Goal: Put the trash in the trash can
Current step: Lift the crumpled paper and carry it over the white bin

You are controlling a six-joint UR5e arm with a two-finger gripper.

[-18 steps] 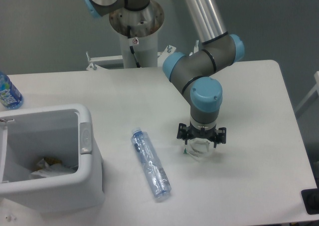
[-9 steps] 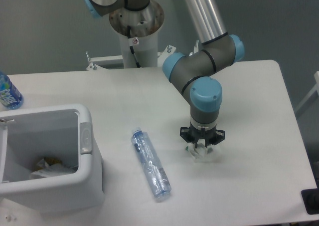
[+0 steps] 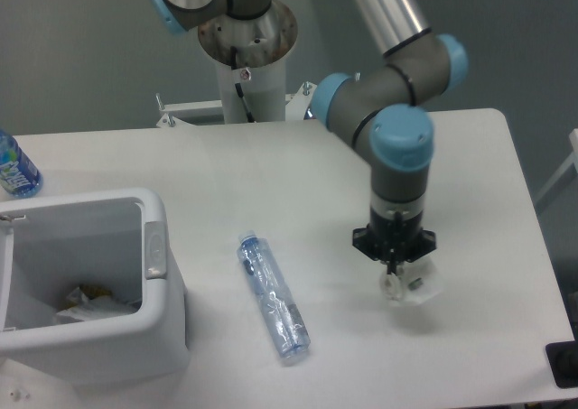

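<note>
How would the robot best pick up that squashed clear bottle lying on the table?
Probably from straight above, at the middle of the crushed bottle, the hand's fingers closing across its narrow width. It lies flat and long, slanted on the table, with open space on both long sides.
</note>
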